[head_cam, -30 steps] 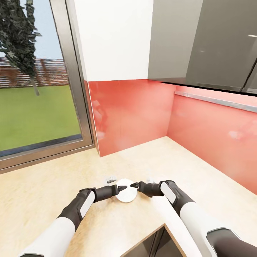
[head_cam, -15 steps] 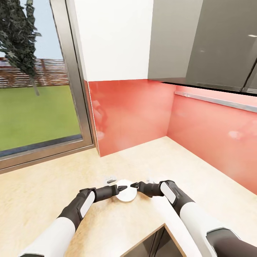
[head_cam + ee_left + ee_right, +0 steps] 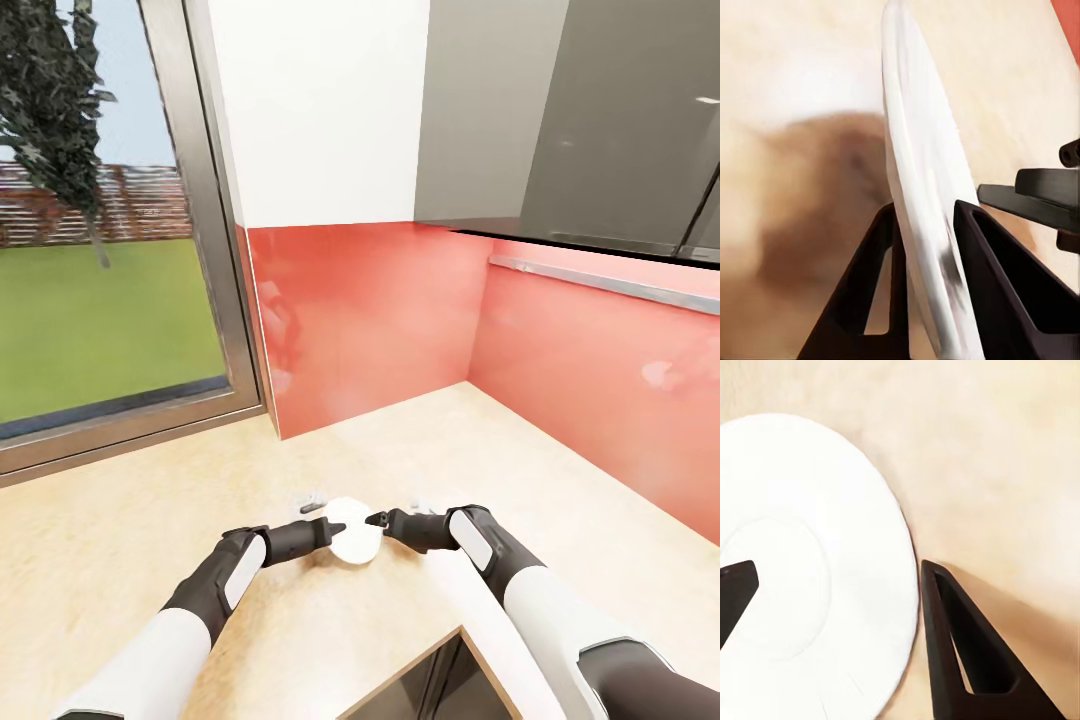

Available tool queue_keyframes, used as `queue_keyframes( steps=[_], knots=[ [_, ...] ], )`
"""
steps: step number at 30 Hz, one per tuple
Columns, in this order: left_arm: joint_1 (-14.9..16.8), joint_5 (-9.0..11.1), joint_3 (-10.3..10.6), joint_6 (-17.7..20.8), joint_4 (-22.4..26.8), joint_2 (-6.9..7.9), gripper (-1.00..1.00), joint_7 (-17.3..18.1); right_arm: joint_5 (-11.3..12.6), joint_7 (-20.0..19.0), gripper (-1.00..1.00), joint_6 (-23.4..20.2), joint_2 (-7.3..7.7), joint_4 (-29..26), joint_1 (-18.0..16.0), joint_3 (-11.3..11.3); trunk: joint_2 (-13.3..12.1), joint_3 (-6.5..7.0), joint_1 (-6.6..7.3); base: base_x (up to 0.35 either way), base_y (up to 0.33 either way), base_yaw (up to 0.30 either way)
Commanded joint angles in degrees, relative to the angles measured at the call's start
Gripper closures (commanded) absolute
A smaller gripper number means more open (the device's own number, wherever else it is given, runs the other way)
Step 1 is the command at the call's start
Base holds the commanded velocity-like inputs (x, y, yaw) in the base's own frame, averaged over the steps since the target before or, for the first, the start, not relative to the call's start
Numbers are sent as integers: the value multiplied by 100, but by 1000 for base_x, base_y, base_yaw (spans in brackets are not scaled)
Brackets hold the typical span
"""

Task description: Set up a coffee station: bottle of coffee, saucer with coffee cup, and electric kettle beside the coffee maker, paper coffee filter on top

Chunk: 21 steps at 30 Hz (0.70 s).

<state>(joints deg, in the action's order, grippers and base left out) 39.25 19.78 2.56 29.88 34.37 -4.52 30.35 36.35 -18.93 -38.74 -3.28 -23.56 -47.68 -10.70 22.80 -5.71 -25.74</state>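
A white saucer (image 3: 356,541) is tilted up on its edge just over the beige countertop (image 3: 500,450), between my two grippers. My left gripper (image 3: 328,527) is shut on its rim; in the left wrist view the two dark fingers (image 3: 986,247) clamp the saucer (image 3: 916,172) from both sides. My right gripper (image 3: 376,519) stands open beside the saucer's other side. In the right wrist view its fingers (image 3: 952,645) are spread wide with the saucer (image 3: 810,570) lying between and behind them. Coffee maker, bottle, filter, cup and kettle are out of view.
A red backsplash (image 3: 380,310) meets in a corner ahead, with grey wall cabinets (image 3: 600,120) above at the right. A tall window (image 3: 100,250) stands at the left. A small grey fitting (image 3: 310,497) sits on the counter just beyond the saucer. A dark gap (image 3: 430,680) opens below the counter edge.
The saucer has hardly moved and is still standing on edge in the left gripper. Both arms have barely moved.
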Motion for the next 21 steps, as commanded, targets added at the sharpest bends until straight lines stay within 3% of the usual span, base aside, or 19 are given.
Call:
queue_keyframes(
  steps=[1, 21],
  knots=[
    [3, -71, 8, 0, -1, 3, 100, -11, -31, -14, -100, -10, 3, 0, -5, -20, 11, -14, -4, 0, 0, 0],
    [3, -71, 7, 0, -1, 4, 100, -3, -31, -14, -100, -10, 1, -3, -5, -20, 11, -14, -4, 0, 0, 0]
  ],
)
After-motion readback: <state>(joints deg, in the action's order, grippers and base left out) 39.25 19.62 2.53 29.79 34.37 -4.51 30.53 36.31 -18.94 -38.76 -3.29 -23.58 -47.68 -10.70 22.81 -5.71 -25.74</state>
